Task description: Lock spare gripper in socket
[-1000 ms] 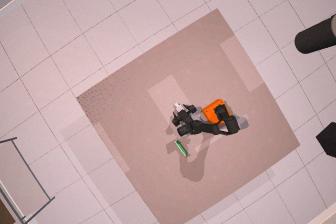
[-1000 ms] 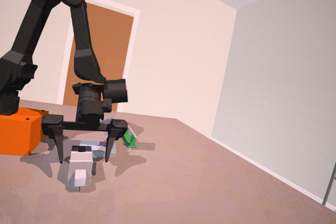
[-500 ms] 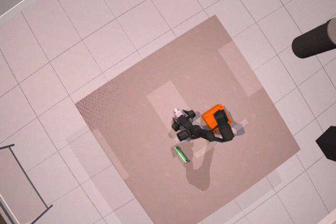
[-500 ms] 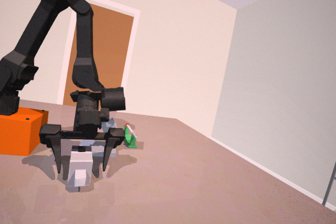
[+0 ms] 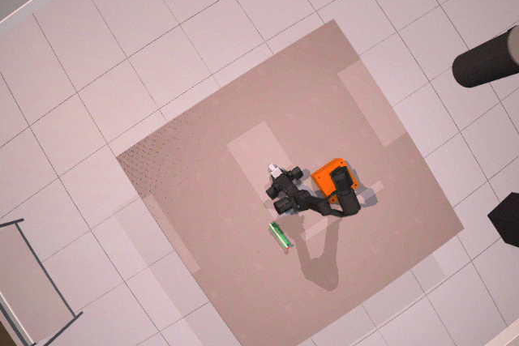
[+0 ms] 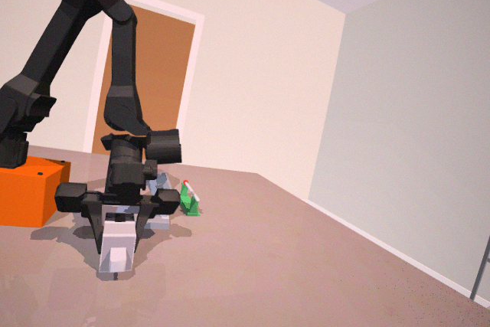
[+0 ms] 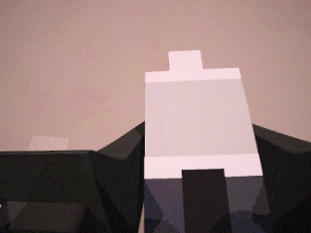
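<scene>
The spare gripper [image 5: 274, 168] [image 6: 116, 244] [image 7: 196, 116] is a white and grey block with a small white spigot at its end; it lies on the brown mat on the floor. My gripper [image 5: 280, 178] [image 6: 116, 250] [image 7: 187, 124] is lowered over it, with a dark finger pressed against each side of the block. A green piece [image 5: 280, 235] [image 6: 189, 201] with a white, red-tipped pin [image 6: 191, 191] stands just beyond. A grey part [image 6: 158, 221] lies behind my fingers, mostly hidden by the arm.
The arm's orange base [image 5: 328, 174] [image 6: 24, 197] stands close beside the gripper. A dark cylinder [image 5: 486, 61] and a dark box [image 5: 507, 216] lie off the mat's edge. A metal frame [image 5: 41, 266] [image 6: 478, 272] stands far off.
</scene>
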You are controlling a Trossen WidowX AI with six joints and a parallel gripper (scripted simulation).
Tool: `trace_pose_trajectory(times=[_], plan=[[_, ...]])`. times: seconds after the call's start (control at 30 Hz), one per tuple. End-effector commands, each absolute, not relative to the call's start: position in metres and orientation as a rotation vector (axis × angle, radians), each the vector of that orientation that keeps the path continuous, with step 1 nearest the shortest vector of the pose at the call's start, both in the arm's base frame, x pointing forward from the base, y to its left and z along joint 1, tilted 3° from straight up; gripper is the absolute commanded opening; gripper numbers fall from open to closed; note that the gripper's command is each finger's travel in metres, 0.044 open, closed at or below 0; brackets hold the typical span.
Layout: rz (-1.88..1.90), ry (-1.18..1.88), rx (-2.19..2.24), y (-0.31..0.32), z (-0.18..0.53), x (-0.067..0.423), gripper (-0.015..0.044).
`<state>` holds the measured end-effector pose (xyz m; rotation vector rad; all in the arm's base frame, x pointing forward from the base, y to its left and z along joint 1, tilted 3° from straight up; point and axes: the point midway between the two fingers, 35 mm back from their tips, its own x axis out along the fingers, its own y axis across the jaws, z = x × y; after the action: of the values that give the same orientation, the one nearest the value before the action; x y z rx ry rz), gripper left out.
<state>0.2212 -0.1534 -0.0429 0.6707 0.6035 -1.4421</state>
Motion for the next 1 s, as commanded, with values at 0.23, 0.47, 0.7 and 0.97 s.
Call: trace_pose_trajectory(times=[0.23,0.47,0.7,0.97], plan=[[-1.445,0.603,0.671,-0.154,-0.037,0.223,0.0006],[-1.445,0.602,0.672,-0.156,-0.016,0.227,0.0],[-1.444,0.602,0.672,-0.158,0.006,0.228,0.0],[-1.444,0.602,0.672,-0.158,0.032,0.227,0.0]])
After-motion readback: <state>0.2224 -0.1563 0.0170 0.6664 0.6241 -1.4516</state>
